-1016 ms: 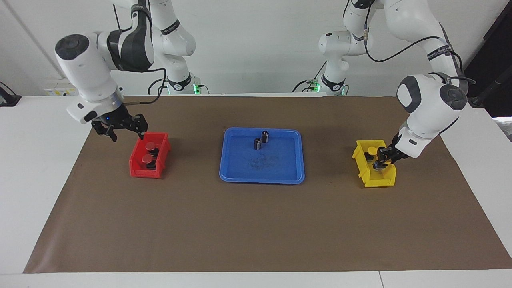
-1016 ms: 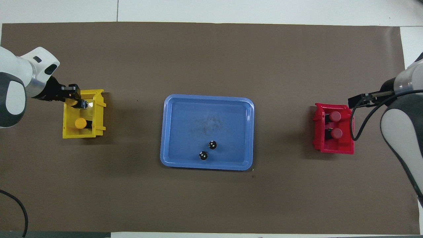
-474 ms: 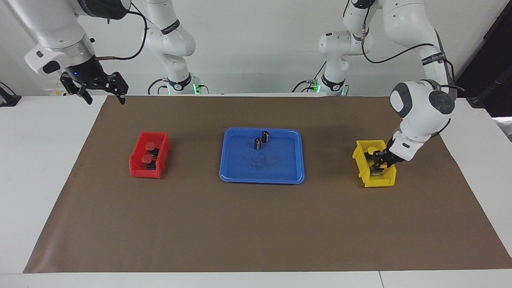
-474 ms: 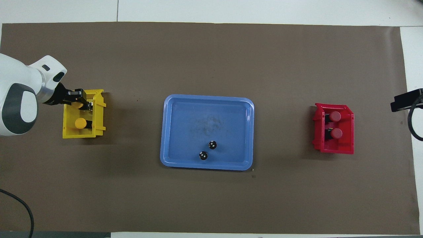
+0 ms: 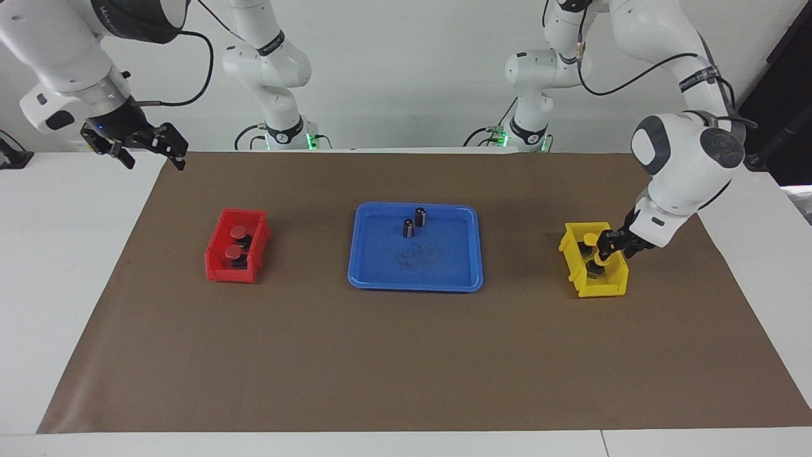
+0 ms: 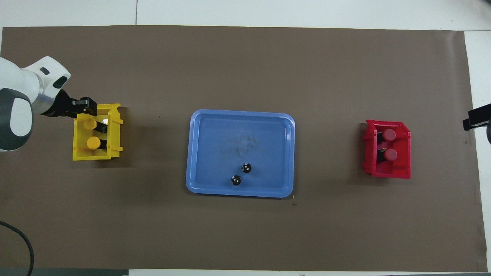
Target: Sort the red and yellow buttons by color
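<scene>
Two red buttons (image 5: 239, 233) (image 5: 233, 252) stand in the red bin (image 5: 219, 270), also in the overhead view (image 6: 388, 134) (image 6: 391, 154). Two yellow buttons (image 6: 90, 123) (image 6: 93, 143) sit in the yellow bin (image 6: 115, 147); the bin also shows in the facing view (image 5: 599, 289). My left gripper (image 5: 610, 246) is open and empty, just above the yellow bin's end toward the left arm. My right gripper (image 5: 156, 164) is open and empty. It is raised over the mat's edge at the right arm's end of the table.
A blue tray (image 5: 415, 285) sits mid-table between the bins and holds two dark cylinders without coloured caps (image 5: 420, 216) (image 5: 408, 228). A brown mat (image 5: 406, 368) covers the table.
My left gripper dipped into the yellow bin, let go of the second yellow button and rose slightly. My right gripper lifted away from the red bin toward the table's edge.
</scene>
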You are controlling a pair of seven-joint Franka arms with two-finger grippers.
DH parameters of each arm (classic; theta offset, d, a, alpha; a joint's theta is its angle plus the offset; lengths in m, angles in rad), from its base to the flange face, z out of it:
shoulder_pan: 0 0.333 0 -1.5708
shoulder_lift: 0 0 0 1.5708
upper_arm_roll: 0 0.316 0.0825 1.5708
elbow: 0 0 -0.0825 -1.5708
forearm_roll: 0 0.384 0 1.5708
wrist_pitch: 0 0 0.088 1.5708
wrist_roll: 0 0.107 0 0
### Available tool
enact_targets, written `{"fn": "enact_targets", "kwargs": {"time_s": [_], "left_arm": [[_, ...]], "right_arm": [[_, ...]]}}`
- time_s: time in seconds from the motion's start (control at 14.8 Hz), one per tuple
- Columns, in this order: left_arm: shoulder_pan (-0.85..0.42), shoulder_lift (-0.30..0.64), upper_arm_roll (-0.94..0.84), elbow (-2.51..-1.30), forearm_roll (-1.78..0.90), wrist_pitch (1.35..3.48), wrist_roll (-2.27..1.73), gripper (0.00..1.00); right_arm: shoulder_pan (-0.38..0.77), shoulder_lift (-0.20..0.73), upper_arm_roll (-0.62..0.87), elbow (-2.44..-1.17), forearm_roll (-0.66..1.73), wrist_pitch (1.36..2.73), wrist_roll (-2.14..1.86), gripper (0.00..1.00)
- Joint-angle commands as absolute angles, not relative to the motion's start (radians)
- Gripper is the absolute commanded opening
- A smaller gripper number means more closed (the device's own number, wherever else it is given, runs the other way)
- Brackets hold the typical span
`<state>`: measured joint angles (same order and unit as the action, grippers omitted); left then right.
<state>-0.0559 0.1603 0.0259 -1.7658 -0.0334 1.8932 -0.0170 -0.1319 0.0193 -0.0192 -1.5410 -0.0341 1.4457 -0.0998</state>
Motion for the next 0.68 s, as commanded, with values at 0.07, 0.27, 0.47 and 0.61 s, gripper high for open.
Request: {"fn": "enact_targets", "kwargs": {"time_s": [0.07,0.27,0.47,0.61], "left_arm": [[-0.061,0.103,0.021,-1.683,-0.037,1.77,0.015,1.0],[-0.064,0.055,0.015,-1.674,-0.034,1.724,0.041,1.0],[-0.064,0.04,0.014,-1.626,-0.035,1.655,0.121,1.0],[-0.064,0.0,0.012,-1.626,-0.037,1.641,0.121,1.0]], "right_arm": [[-0.088,0.048,-0.078,-1.496,-0.031,1.45,-0.095,1.0],[-0.08,0.06,-0.094,-1.493,-0.031,1.451,-0.095,1.0],[-0.084,0.052,-0.094,-1.499,-0.029,1.457,-0.094,1.0],[-0.084,0.043,-0.097,-1.512,-0.026,1.485,-0.092,1.0]]}}
